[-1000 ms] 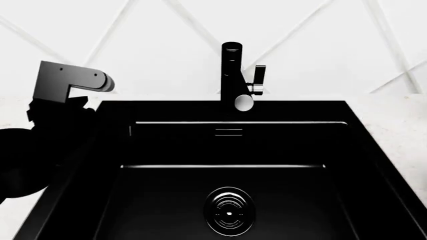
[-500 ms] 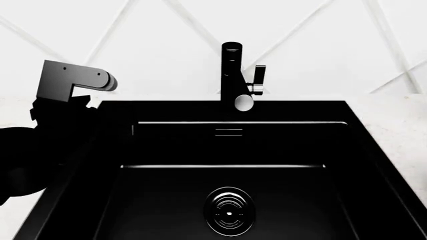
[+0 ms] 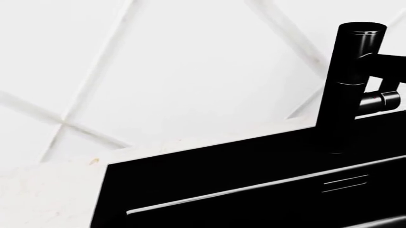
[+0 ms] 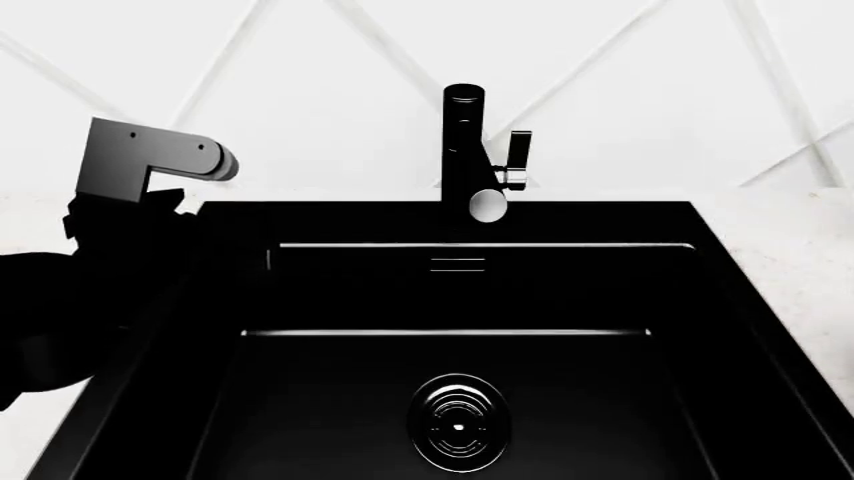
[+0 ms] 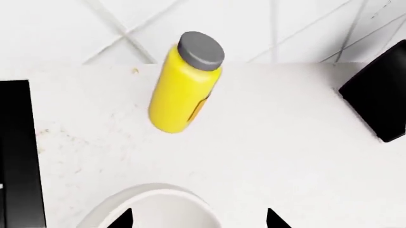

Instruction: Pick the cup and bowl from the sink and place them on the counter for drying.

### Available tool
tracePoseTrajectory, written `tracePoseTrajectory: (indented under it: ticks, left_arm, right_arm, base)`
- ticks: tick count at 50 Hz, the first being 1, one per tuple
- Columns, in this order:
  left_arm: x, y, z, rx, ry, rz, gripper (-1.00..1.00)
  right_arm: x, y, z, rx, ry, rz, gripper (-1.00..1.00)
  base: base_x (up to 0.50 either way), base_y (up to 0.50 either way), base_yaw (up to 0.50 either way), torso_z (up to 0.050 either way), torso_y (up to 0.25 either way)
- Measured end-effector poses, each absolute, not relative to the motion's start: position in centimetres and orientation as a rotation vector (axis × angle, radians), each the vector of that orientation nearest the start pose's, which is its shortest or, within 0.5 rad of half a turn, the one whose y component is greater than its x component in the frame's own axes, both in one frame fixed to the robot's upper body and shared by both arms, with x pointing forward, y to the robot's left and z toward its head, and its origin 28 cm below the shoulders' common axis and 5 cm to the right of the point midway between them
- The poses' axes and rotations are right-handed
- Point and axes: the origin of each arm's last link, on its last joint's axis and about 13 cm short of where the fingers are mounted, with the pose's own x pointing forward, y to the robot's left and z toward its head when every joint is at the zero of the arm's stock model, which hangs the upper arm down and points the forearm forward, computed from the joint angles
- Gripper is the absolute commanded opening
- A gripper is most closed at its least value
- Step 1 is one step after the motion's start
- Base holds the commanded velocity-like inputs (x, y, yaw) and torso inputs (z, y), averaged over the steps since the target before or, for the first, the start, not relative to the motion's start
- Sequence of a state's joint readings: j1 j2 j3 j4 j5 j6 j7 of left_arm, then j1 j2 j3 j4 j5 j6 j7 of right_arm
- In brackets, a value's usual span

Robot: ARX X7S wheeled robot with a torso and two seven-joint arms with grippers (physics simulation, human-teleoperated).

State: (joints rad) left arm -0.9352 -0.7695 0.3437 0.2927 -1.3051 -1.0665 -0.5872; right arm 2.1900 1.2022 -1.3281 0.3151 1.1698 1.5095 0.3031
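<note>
The black sink (image 4: 461, 290) holds neither cup nor bowl; only its ringed drain (image 4: 459, 422) shows. The white bowl (image 5: 149, 211) stands on the white counter (image 5: 285, 142) in the right wrist view. My right gripper (image 5: 198, 219) is open over it, one fingertip (image 5: 123, 219) over the bowl's rim and the other out past its side. The cup is out of view. My left arm (image 4: 120, 240) hangs over the sink's left rim. Its jaws blend into the black and do not show in the left wrist view either.
A yellow bottle (image 5: 184, 85) with a grey cap stands on the counter beyond the bowl. A black slab (image 5: 381, 95) lies to its side. The black faucet (image 4: 470, 150) rises at the sink's back edge and also shows in the left wrist view (image 3: 349, 85).
My left arm has shifted slightly to the right and up in the head view. The sink looks the same.
</note>
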Motion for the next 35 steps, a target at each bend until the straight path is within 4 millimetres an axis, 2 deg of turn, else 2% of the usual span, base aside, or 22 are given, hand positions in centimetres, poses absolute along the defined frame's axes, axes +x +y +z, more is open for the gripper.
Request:
tracePoseTrajectory:
  ticks: [7, 14, 24, 35]
  left_arm:
    - [26.6, 27.3, 24.3, 0.124, 0.243, -0.137, 1.00]
    - [26.7, 27.3, 24.3, 0.123, 0.243, -0.140, 1.00]
    - [26.9, 27.0, 24.1, 0.123, 0.246, -0.143, 1.00]
    - [27.0, 26.9, 23.8, 0.125, 0.249, -0.149, 1.00]
  right_arm:
    - [20.0, -33.6, 39.0, -0.223, 0.532, -0.553, 1.00]
    - [20.5, -33.0, 38.9, -0.193, 0.447, -0.518, 1.00]
    - [22.2, -30.2, 37.2, -0.086, 0.160, -0.345, 1.00]
    - [23.0, -26.9, 35.6, 0.004, -0.016, -0.183, 1.00]
  base:
    - [0.00, 0.00, 0.00, 0.000, 0.000]
    - [0.00, 0.00, 0.00, 0.000, 0.000]
    - [0.00, 0.00, 0.00, 0.000, 0.000]
    - [0.00, 0.00, 0.00, 0.000, 0.000]
